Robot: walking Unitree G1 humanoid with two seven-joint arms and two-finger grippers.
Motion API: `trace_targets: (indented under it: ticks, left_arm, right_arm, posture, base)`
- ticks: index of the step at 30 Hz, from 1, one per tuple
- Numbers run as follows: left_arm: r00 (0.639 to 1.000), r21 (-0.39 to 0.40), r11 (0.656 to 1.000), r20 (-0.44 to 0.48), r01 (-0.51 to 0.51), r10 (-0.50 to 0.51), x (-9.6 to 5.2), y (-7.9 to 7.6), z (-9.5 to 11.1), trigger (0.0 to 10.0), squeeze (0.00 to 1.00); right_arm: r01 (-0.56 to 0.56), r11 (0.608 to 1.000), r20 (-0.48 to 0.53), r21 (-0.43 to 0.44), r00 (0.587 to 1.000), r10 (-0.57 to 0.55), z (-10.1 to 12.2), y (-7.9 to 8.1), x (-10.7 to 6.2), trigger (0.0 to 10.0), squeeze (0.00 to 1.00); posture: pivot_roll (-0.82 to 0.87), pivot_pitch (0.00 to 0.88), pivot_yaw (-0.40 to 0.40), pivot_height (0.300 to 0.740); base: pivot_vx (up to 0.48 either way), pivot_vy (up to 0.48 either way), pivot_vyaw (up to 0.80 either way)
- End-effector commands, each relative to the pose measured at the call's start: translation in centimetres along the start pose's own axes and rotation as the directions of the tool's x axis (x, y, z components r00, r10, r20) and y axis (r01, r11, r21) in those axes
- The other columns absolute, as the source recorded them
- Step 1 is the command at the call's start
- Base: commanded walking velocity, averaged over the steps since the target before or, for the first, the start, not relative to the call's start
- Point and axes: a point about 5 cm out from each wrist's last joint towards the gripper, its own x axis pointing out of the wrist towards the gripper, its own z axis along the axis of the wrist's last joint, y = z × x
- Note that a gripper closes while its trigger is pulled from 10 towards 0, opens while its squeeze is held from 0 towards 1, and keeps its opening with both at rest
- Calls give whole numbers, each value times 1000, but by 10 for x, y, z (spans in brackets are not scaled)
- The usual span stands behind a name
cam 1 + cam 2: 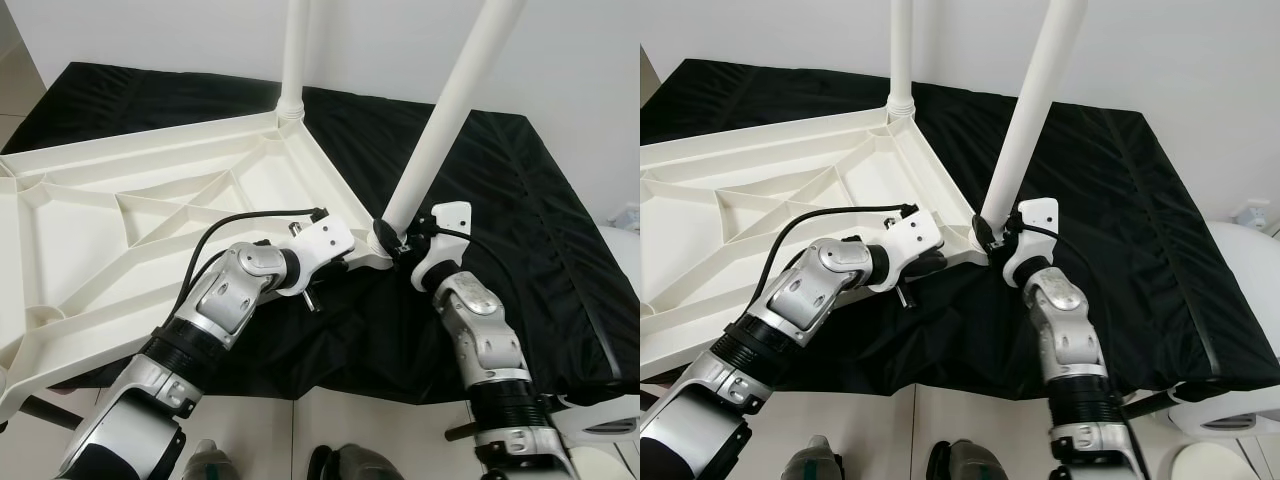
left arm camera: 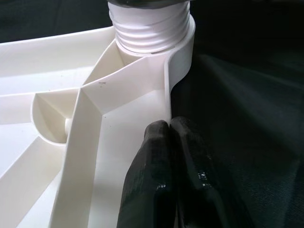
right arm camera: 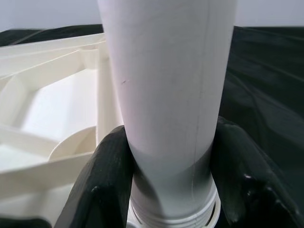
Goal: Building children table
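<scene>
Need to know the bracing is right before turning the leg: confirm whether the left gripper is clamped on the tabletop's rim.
Yes, the left gripper has its black fingers pinched shut on the edge wall of the white tabletop.

A black cloth [image 1: 510, 210] covers the work surface from nine o'clock round to four. Behind it, at twelve, stands a plain white wall [image 1: 150, 30]. Pale floor tiles [image 1: 330, 420] show at six.
</scene>
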Motion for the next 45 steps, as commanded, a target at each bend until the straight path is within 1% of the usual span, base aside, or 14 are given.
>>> trace_targets:
  ticks: [1,7,14,15,17,18,24,25,26,27,29,32,37,45]
  left_arm:
    - [996,12,996,23,84,-84,8,-16,6,10000,0]
    - [996,17,996,23,88,-88,9,-16,7,10000,0]
    - [996,17,996,23,89,-89,9,-17,7,10000,0]
    - [996,17,996,22,89,-90,9,-18,7,10000,0]
    - [996,17,996,22,89,-90,9,-18,7,10000,0]
    - [996,17,996,22,90,-90,8,-18,6,10000,0]
    - [996,15,996,20,87,-87,8,-20,5,10000,0]
    - [996,15,996,20,87,-87,9,-20,5,10000,0]
    - [996,15,996,20,87,-87,9,-20,5,10000,0]
    - [996,15,996,20,86,-87,9,-20,5,10000,0]
    - [996,15,996,21,86,-86,9,-20,5,10000,0]
    - [996,15,996,23,82,-83,9,-19,6,10000,0]
    - [996,18,996,22,82,-82,9,-19,6,10000,0]
    - [997,19,997,22,77,-78,8,-18,6,10000,0]
  right_arm:
    - [24,999,45,21,999,-25,13,13,4,10000,0]
    - [200,979,15,44,979,-201,13,14,5,10000,0]
    - [285,958,4,41,958,-285,13,16,4,10000,0]
    - [298,954,5,41,955,-298,13,17,4,10000,357]
    - [298,954,5,41,955,-298,13,17,4,10000,357]
    - [301,953,8,44,954,-301,14,16,3,10000,1000]
    - [258,966,41,24,965,-258,16,6,0,10000,1000]
    - [239,971,39,32,970,-240,14,5,-1,10000,102]
    - [239,971,39,32,970,-240,14,5,-1,10000,102]
    - [229,973,36,39,972,-231,13,4,-2,10000,0]
    - [207,977,41,42,977,-209,13,3,-3,10000,0]
    - [31,997,56,68,998,-34,10,-7,-8,10000,0]
    - [-24,1000,41,12,999,23,6,-23,-11,10000,0]
    - [-244,968,-2,-58,970,244,2,-43,-18,10000,0]
  posture:
    - [55,47,-99,740]
    - [57,42,-100,740]
    - [63,37,-104,740]
    - [66,36,-105,740]
    - [66,36,-105,740]
    - [67,32,-108,740]
    - [68,23,-111,740]
    - [68,21,-113,740]
    - [68,21,-113,740]
    - [68,21,-113,740]
    - [68,17,-114,740]
    - [66,14,-114,740]
    - [66,13,-114,740]
    - [66,15,-111,740]
  base:
    - [0,0,0]
    - [0,0,0]
    - [0,0,0]
    - [0,0,0]
    - [0,0,0]
    - [0,0,0]
    - [0,0,0]
    - [0,0,0]
    - [0,0,0]
    - [0,0,0]
    - [0,0,0]
    - [0,0,0]
    - [0,0,0]
    - [0,0,0]
